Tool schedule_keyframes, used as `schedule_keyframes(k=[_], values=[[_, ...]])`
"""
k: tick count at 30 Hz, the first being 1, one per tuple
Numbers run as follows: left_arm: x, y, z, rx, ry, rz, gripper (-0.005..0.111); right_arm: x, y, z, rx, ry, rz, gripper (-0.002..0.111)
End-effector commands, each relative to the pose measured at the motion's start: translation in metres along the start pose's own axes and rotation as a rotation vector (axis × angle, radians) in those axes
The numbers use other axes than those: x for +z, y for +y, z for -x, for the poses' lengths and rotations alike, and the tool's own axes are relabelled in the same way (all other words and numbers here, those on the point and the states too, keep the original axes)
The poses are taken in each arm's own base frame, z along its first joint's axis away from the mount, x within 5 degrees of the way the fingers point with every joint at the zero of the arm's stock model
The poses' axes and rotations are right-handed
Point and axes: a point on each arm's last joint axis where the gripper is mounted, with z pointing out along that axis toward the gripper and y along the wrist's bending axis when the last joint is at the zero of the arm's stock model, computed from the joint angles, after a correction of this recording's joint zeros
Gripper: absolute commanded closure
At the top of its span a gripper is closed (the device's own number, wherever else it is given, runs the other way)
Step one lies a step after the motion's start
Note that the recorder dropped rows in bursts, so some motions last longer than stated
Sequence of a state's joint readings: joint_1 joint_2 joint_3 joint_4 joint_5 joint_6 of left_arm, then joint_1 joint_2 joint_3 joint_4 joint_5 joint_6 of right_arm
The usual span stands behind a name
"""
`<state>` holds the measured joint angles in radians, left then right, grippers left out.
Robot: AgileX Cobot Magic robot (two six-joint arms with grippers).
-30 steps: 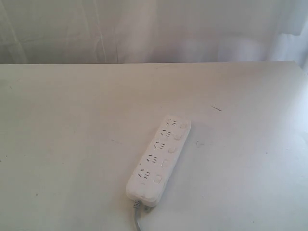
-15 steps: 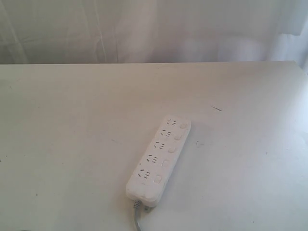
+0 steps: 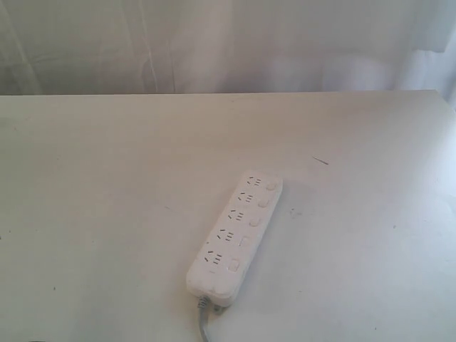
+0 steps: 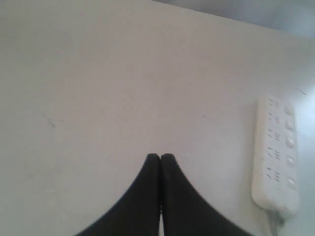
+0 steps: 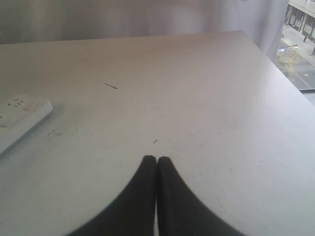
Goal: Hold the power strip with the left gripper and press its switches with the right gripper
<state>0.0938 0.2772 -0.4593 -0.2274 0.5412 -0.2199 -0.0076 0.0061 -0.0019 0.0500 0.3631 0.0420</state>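
The long white power strip [image 3: 235, 239] lies flat and slanted on the white table, its grey cord [image 3: 203, 320] running off the near edge. A row of small white switches [image 3: 255, 221] runs along its right edge. The left wrist view has the power strip [image 4: 276, 155] off to one side, well clear of my left gripper [image 4: 160, 156], which is shut on nothing. The right wrist view catches only one end of the power strip [image 5: 19, 120]; my right gripper [image 5: 156, 159] is shut and empty, away from it. Neither gripper appears in the exterior view.
The white table [image 3: 107, 178] ends at a far edge before a pale curtain [image 3: 214, 43]. Its right edge [image 5: 280, 69] drops off beside a window onto the street. A small dark scratch [image 3: 320, 160] marks the surface beyond the strip.
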Motion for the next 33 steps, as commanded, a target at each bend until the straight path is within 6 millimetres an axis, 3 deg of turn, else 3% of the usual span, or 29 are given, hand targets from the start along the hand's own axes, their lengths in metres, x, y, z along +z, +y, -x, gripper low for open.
schedule_keyframes(k=[1,6,10,12,17,24,27,33], values=[[-0.001,0.018,0.003,-0.174,-0.075,0.181,0.107,0.0,0.0,0.001,-0.002,-0.015,0.002,0.108],[-0.007,0.029,0.024,-0.204,-0.337,0.284,0.107,0.0,0.0,0.001,-0.002,-0.015,0.002,0.108],[-0.006,0.005,0.051,0.005,-0.633,0.024,0.107,0.0,0.0,0.001,-0.002,-0.015,0.002,0.108],[0.001,-0.008,0.063,0.108,-0.698,-0.096,0.107,0.0,0.0,0.001,-0.002,-0.015,0.002,0.108],[0.034,-0.018,0.084,0.346,-0.587,-0.103,0.107,0.0,0.0,0.001,-0.002,-0.015,0.002,0.108],[0.063,-0.028,0.099,0.555,-0.561,-0.164,0.107,0.0,0.0,0.001,-0.002,-0.015,0.002,0.108],[0.08,-0.035,0.097,0.687,-0.518,-0.185,0.107,0.0,0.0,0.001,-0.002,-0.015,0.002,0.108],[0.114,-0.06,0.072,0.937,-0.37,-0.292,0.107,0.0,0.0,0.001,-0.002,-0.015,0.002,0.108]])
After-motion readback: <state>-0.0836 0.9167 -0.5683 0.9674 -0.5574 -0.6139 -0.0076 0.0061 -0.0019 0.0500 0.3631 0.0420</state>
